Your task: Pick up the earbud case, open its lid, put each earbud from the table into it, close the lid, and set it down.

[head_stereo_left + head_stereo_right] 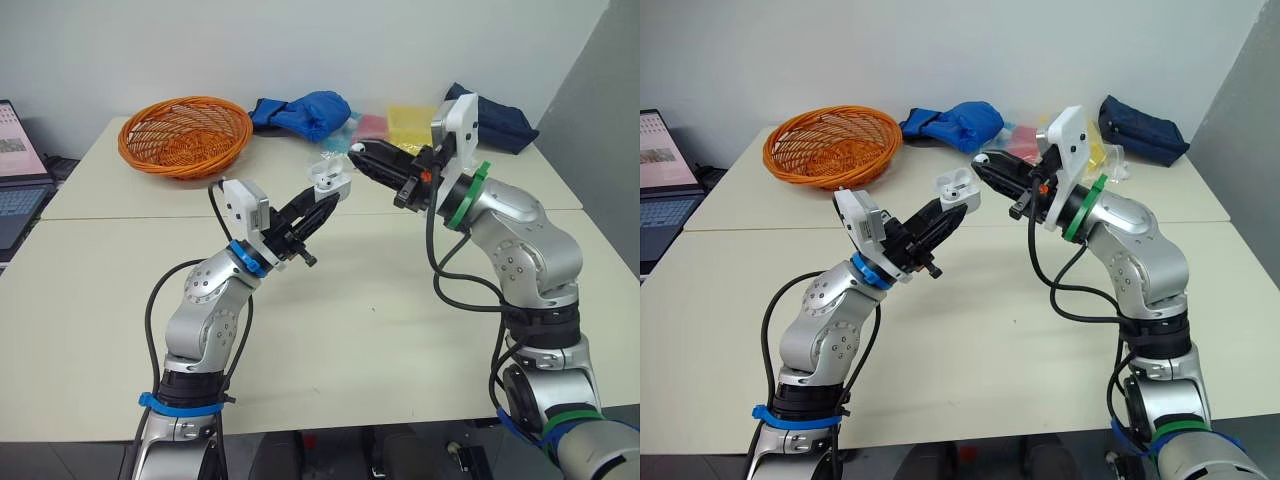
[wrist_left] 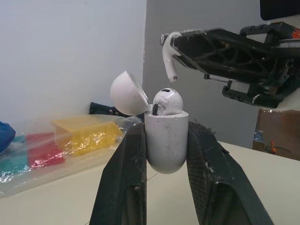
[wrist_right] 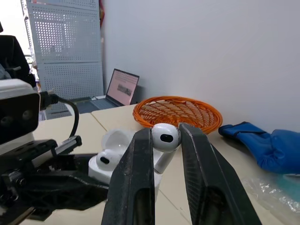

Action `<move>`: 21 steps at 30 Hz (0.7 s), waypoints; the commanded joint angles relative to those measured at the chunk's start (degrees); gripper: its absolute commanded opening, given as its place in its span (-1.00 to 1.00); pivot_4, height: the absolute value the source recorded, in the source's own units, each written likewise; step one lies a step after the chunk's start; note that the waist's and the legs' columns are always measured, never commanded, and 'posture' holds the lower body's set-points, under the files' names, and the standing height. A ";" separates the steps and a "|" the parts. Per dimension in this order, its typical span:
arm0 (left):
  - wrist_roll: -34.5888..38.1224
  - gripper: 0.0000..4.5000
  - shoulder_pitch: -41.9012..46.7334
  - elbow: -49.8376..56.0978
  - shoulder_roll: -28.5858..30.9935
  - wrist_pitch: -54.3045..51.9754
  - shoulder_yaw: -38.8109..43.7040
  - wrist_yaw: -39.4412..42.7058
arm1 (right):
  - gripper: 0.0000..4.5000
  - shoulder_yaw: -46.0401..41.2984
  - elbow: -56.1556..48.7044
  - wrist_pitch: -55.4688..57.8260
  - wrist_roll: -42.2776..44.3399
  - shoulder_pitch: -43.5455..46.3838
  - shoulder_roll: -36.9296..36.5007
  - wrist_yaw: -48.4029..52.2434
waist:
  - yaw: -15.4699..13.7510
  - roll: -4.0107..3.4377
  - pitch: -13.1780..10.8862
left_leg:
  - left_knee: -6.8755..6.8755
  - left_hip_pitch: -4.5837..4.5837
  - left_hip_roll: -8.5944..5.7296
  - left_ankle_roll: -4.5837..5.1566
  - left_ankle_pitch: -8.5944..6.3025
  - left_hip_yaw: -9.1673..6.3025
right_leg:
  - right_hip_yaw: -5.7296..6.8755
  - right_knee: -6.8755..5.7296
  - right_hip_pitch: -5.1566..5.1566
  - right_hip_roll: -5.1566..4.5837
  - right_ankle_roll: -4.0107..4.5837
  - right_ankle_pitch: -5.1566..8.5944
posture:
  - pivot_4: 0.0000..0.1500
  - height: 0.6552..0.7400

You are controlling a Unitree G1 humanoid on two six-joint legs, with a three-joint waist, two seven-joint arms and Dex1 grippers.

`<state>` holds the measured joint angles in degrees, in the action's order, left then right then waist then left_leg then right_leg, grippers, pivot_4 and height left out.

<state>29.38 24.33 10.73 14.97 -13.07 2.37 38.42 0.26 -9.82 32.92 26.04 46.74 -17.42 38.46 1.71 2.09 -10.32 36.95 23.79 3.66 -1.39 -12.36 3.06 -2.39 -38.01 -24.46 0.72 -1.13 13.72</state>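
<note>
My left gripper (image 1: 328, 195) is raised above the table and shut on the white earbud case (image 2: 166, 143), whose lid (image 2: 127, 93) stands open. One earbud (image 2: 167, 100) sits in the case. My right gripper (image 1: 357, 152) is shut on the second white earbud (image 3: 163, 137), holding it just above and beside the open case (image 3: 105, 161). In the left wrist view that earbud's stem (image 2: 168, 61) hangs down from the right fingertips, a short way above the case.
An orange wicker basket (image 1: 185, 134) stands at the back left of the table (image 1: 350, 330). Blue cloth (image 1: 305, 110), coloured plastic packets (image 1: 400, 125) and a dark blue pouch (image 1: 495, 120) lie along the back. A laptop (image 1: 15, 170) is at far left.
</note>
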 commanded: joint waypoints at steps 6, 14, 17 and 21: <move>0.77 -0.65 0.94 1.22 -0.31 1.28 0.12 0.86 | -0.81 1.79 -0.70 -2.96 -0.83 0.41 0.17 0.38 | -0.02 0.00 0.00 | 0.00 0.02 0.00 0.00 0.00 0.02 | -0.01 0.04 0.00 -0.01 0.00 0.00 | 1.00 1.00; 0.79 -0.65 0.52 1.40 -0.11 1.26 0.48 1.40 | -0.81 2.79 -0.06 -4.21 -1.96 -0.72 -0.65 1.09 | -0.02 0.00 0.00 | 0.00 0.01 0.00 0.00 0.00 0.01 | 0.00 0.02 0.00 -0.01 0.00 0.00 | 1.00 1.00; 0.67 -0.65 0.55 1.32 -0.09 1.39 0.49 1.42 | -0.81 3.15 0.04 -3.86 -2.21 -1.28 -0.86 1.56 | -0.02 0.00 0.00 | -0.01 0.01 0.00 0.00 0.00 0.01 | -0.01 0.03 0.00 -0.01 0.00 0.00 | 1.00 1.00; 0.68 -0.65 0.43 1.43 -0.02 1.53 0.47 1.61 | -0.81 3.36 -0.13 -3.28 -2.41 -1.67 -1.52 2.10 | -0.02 0.00 0.00 | 0.00 0.02 -0.01 0.00 0.00 0.02 | -0.01 0.03 0.00 -0.01 0.00 0.00 | 1.00 1.00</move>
<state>29.36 24.32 10.72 14.98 -12.91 2.40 39.60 3.79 -8.73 30.16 23.64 44.69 -18.46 40.12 1.69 2.09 -10.32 36.95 23.80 3.66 -1.39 -12.36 3.07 -2.40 -37.98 -24.47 0.71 -1.13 13.73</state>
